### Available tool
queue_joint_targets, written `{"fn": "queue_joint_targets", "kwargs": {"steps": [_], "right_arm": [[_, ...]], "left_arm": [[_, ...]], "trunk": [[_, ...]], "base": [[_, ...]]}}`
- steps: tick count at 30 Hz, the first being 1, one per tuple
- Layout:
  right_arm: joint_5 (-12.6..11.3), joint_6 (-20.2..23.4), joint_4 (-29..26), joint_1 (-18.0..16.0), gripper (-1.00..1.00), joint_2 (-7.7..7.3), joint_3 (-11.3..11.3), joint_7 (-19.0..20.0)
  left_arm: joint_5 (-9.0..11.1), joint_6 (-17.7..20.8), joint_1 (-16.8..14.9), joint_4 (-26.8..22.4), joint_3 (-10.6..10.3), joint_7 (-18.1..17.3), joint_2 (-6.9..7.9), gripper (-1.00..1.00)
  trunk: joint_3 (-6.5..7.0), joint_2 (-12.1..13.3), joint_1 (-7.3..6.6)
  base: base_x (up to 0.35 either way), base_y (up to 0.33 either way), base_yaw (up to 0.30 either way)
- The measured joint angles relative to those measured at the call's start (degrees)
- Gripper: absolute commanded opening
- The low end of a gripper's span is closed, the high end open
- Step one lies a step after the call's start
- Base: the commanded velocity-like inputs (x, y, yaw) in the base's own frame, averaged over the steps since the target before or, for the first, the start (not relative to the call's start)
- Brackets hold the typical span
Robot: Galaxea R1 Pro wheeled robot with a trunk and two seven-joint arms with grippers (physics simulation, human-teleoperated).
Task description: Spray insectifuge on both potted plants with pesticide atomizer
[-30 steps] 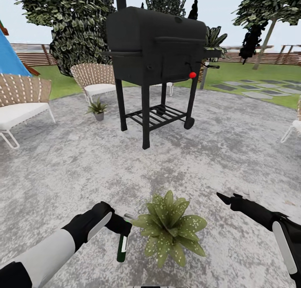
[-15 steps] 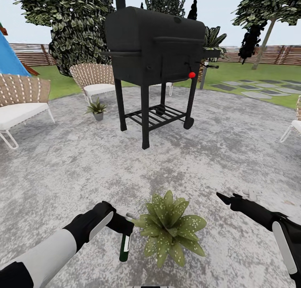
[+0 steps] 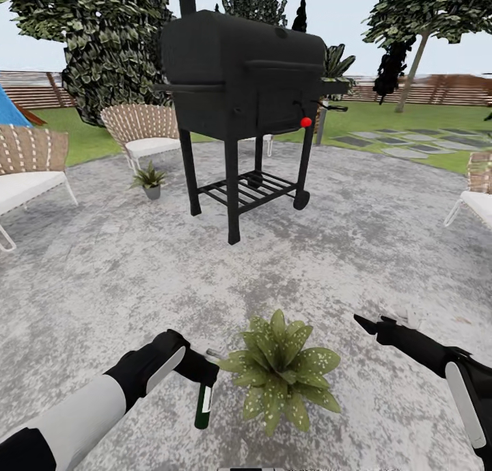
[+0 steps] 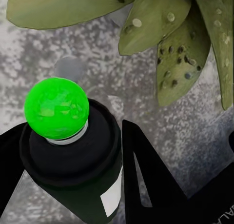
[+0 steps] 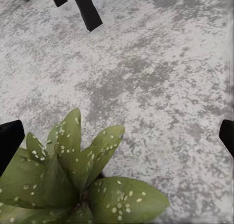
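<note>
While the paved circle (image 3: 383, 252) spreads grey and mottled across the head view, the black barrel grill (image 3: 242, 81) stands on it as the largest thing there, with a slatted rack between its legs and a red knob on its front. Woven chairs with white cushions (image 3: 31, 177) sit around the paving's edge, with lawn, stepping stones, dark trees and a brown slatted fence beyond.

Close in front of the robot grows one potted plant (image 3: 281, 368), a rosette of pale-speckled leaves that hide its pot in every view. A second potted plant (image 3: 149, 178) stands well apart, near the chair left of the grill, and its little grey pot shows plainly.

Low at the left of the head view, the left end effector (image 3: 201, 374) is clamped on the pesticide atomizer (image 3: 203, 404), whose dark bottle hangs downward just beside the near plant's leaves, a pale label band running along it. Any writing on that band is too small to read. The left wrist view looks onto the atomizer (image 4: 73, 160) from one end: a bright green ball on a pale collar atop the dark body, black fingers (image 4: 146, 170) on either side, a corner of the pale label, and speckled leaves just past it. A few white letters show at that picture's corner, cut off and unreadable.

Over bare paving to the plant's right, the right end effector (image 3: 372, 323) holds nothing; in the right wrist view its fingertips (image 5: 9, 138) stand wide apart, with the plant below.
</note>
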Motion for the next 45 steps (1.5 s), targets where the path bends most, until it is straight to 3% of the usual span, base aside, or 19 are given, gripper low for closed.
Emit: {"fn": "queue_joint_targets", "kwargs": {"steps": [8,17,24,30,32,34,35,37,38,40,41,43,45], "right_arm": [[0.0,0.0,0.0,0.0,1.0,0.01,0.0,0.0],[-0.1,0.2,0.1,0.0,1.0,0.11,0.1,-0.1],[-0.1,0.4,0.2,0.0,1.0,0.18,0.4,-0.1],[-0.1,0.0,0.2,0.0,1.0,0.28,0.4,-0.1],[-0.1,0.2,0.1,0.0,1.0,0.18,0.4,2.3],[-0.2,1.1,0.0,0.0,1.0,0.04,0.3,8.7],[-0.2,1.3,0.0,0.0,1.0,0.02,0.4,10.1],[-0.1,1.7,0.0,0.0,1.0,-0.05,0.7,11.3],[0.3,2.1,-0.1,0.0,1.0,-0.09,1.8,11.4],[0.6,2.3,-0.1,-0.5,1.0,-0.07,7.3,10.1],[0.7,2.3,-0.1,-0.9,1.0,-0.03,9.9,8.9],[0.7,2.3,-0.1,-2.7,1.0,0.27,13.1,6.8],[0.7,2.3,-0.1,-4.1,1.0,0.31,14.1,6.4]], "left_arm": [[0.0,0.0,0.0,0.0,0.0,0.0,-0.01,-1.0],[0.1,0.0,0.0,0.3,0.0,0.1,-0.09,-1.0],[0.2,-0.2,0.0,0.3,0.5,0.0,0.07,-1.0],[0.4,-3.7,0.0,0.3,0.6,0.0,0.61,-1.0],[0.3,-4.0,0.1,0.3,0.3,0.6,0.15,-1.0],[0.6,-4.4,0.5,-0.5,0.3,0.8,0.09,-1.0],[0.9,-6.2,0.9,-0.8,0.4,0.7,0.2,-1.0],[2.1,-20.7,2.6,0.6,0.6,0.5,0.26,-1.0],[4.8,-25.1,3.3,2.5,0.6,0.5,0.35,-1.0],[9.5,-29.0,3.6,4.1,0.7,-0.2,0.67,-1.0],[10.7,-31.1,3.7,4.5,0.7,-1.2,0.9,-1.0],[11.8,-36.2,3.8,5.7,0.7,-4.1,1.68,-1.0],[11.8,-40.0,3.8,6.1,0.6,-5.5,1.93,-1.0]], "trunk": [[0.0,0.0,0.0],[0.0,0.0,0.0],[0.0,0.0,0.0],[0.0,0.0,0.0],[0.0,0.0,0.0],[0.0,0.0,0.0],[0.0,0.0,0.0],[0.43,0.0,-0.06],[0.65,0.0,-0.08],[1.1,0.1,-0.13],[1.32,0.1,-0.16],[1.77,0.1,-0.21],[2.21,0.1,-0.26]], "base": [[0.0,0.003,-0.273],[-0.274,-0.004,-0.017],[-0.118,0.276,0.0],[-0.004,0.276,0.0],[-0.002,0.042,0.0],[0.0,0.01,0.0],[0.0,0.003,0.021],[0.0,0.001,0.164],[0.0,0.0,0.236],[0.0,0.0,0.256],[0.0,0.0,0.266],[0.0,0.0,0.268],[0.0,0.0,0.269]]}}
